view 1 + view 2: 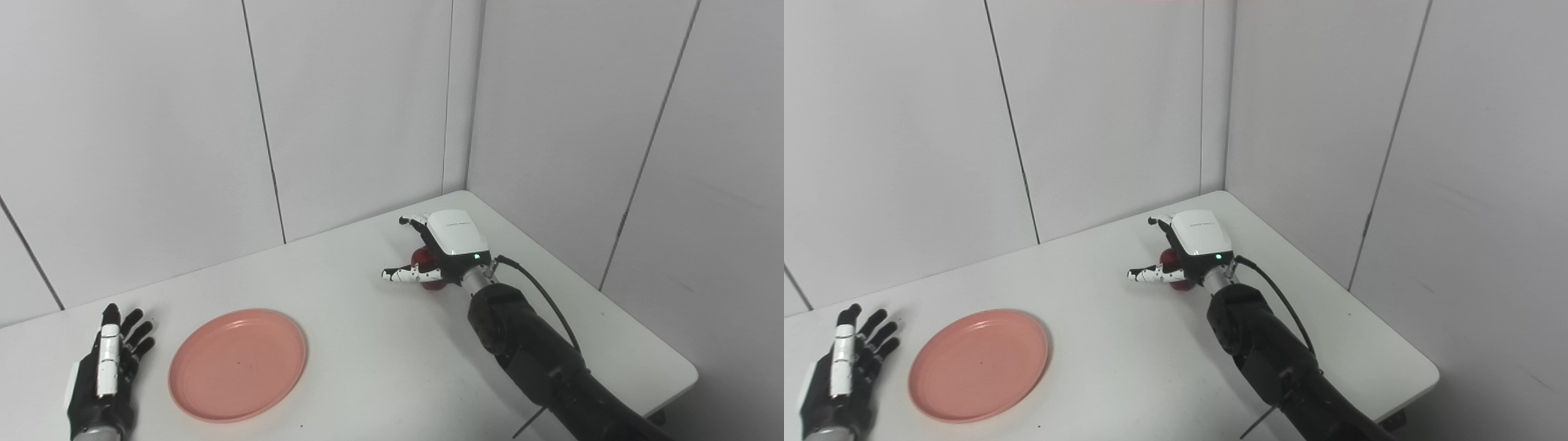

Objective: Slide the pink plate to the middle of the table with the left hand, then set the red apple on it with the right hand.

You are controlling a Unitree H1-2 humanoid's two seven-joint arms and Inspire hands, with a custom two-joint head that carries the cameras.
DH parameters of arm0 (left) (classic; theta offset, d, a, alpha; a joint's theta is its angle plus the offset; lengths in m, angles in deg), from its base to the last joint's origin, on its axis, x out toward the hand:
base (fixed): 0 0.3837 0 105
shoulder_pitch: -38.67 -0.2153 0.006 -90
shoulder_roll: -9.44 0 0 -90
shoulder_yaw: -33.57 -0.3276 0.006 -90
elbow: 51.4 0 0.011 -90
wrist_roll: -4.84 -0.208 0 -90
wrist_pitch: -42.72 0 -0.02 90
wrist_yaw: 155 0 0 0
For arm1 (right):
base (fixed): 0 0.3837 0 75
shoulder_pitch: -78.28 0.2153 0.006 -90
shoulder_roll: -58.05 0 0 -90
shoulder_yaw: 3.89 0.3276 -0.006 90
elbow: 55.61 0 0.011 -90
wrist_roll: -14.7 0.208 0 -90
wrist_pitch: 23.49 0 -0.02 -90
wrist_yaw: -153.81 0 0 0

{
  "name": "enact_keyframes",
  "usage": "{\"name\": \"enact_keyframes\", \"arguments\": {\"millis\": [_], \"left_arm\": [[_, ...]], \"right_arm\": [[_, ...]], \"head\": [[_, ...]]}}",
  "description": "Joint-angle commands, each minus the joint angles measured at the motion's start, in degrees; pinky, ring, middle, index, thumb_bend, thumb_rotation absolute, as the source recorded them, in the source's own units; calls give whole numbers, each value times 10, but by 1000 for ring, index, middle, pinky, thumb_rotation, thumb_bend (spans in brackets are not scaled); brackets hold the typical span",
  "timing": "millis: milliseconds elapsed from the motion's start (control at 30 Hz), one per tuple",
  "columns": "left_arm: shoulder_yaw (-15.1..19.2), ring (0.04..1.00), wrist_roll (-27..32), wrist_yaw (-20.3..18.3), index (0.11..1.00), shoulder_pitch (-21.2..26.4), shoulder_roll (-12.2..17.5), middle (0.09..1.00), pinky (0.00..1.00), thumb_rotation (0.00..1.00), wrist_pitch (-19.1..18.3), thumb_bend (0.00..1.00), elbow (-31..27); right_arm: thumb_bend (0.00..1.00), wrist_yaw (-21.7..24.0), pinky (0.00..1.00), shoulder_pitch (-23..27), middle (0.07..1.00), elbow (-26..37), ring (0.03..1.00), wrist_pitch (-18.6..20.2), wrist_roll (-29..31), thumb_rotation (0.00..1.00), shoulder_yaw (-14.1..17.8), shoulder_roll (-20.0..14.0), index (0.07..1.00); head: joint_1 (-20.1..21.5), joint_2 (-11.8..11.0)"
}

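Near the table's (367,343) far corner our right hand (450,245) covered the apple (422,257), fingers not yet closed around it. Our left hand (107,367) lay spread, empty, beside the plate (237,365).

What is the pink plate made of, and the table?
The pink plate looks like plastic: one even matte colour, a thin raised rim, no shine like glazed china. The table looks like smooth white laminate or painted board, flat with a soft sheen. I can't be sure of either from looks alone.
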State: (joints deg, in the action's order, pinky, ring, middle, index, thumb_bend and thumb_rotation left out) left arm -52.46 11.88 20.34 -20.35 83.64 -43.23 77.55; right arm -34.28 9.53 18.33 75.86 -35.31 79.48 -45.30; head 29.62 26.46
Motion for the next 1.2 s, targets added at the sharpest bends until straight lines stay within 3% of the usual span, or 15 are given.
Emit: {"name": "enact_keyframes", "arguments": {"millis": [0, 767, 1067, 1167], "left_arm": [[-1, 869, -2, 7, 934, -15, 0, 895, 865, 875, -38, 673, 11], [-3, 873, -1, 3, 922, -19, 0, 901, 876, 871, -47, 675, 2], [-2, 881, 0, 1, 925, -19, 2, 902, 892, 875, -48, 669, 4], [-4, 875, -1, 0, 930, -20, 2, 903, 890, 887, -47, 668, 2]], "right_arm": [[847, -3, 557, 18, 787, 9, 756, 11, 1, 757, 4, -18, 775], [835, 19, 568, 14, 792, 15, 757, 32, 4, 753, 7, -27, 771], [842, 7, 508, 14, 727, -12, 663, 34, 3, 734, 4, -23, 738], [843, 7, 447, 12, 678, -15, 579, 35, 5, 725, 3, -22, 724]], "head": [[-1, 1], [0, 7], [-1, 9], [-1, 10]]}}
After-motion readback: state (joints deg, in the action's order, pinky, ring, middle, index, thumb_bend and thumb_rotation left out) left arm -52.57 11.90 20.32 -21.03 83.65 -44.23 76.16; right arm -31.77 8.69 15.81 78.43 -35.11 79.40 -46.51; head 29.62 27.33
